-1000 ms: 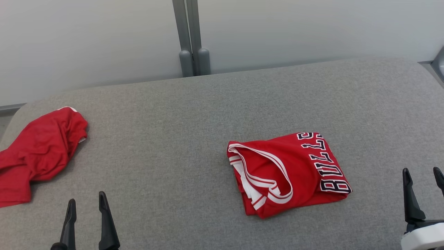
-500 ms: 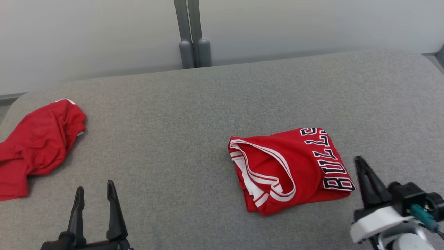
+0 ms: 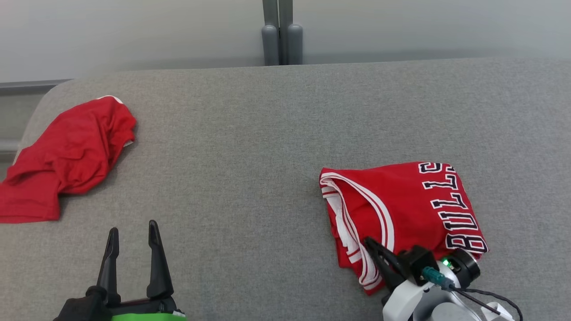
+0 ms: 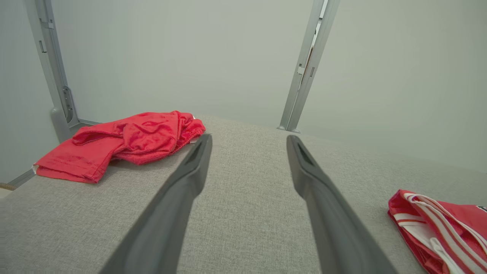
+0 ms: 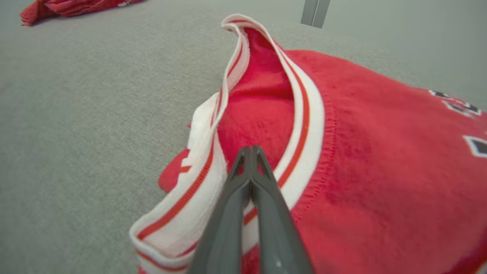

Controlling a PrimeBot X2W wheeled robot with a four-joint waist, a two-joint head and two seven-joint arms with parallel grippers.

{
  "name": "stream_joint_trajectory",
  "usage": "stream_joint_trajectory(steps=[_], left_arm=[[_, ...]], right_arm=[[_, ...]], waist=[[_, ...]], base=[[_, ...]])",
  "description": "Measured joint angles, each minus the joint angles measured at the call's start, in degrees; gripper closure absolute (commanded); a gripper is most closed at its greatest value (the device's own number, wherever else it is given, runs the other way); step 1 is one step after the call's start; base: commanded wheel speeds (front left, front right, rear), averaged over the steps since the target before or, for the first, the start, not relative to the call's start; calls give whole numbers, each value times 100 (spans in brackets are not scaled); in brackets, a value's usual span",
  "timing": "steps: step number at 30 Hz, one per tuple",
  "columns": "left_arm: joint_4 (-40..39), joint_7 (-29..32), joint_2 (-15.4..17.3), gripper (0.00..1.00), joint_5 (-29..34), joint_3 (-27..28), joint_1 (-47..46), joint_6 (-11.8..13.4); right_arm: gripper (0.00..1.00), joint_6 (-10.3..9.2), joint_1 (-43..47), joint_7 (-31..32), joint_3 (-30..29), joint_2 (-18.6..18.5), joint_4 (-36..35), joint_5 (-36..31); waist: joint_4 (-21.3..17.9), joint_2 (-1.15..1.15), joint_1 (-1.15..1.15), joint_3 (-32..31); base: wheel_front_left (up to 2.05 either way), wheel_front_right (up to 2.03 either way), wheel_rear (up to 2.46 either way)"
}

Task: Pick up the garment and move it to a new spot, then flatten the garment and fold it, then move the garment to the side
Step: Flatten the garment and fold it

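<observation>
One folded jersey (image 3: 415, 200), striped opening (image 3: 377, 203) facing left, axis seemingly crosswise

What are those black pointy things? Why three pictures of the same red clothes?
They are a robot's two grippers, its pinching hands. One picture comes from a camera on its head, the other two from cameras on its wrists. On the grey surface lie a folded red jersey and a crumpled red garment. The left gripper is open, holding nothing. The right gripper is shut, its tips at the jersey's striped edge; whether it pinches cloth, I cannot tell.
</observation>
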Motion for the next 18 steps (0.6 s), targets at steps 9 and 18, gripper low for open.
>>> stream_joint_trajectory(steps=[9,18], left_arm=[[9,0,0,0,-27,-8,1,33],[19,0,0,0,-33,22,2,49]], right_arm=[[100,0,-24,0,698,243,110,353],[100,0,-242,0,510,539,-285,617]], waist=[[151,0,0,46],[64,0,0,5]], base=[[0,0,0],[0,0,0]])
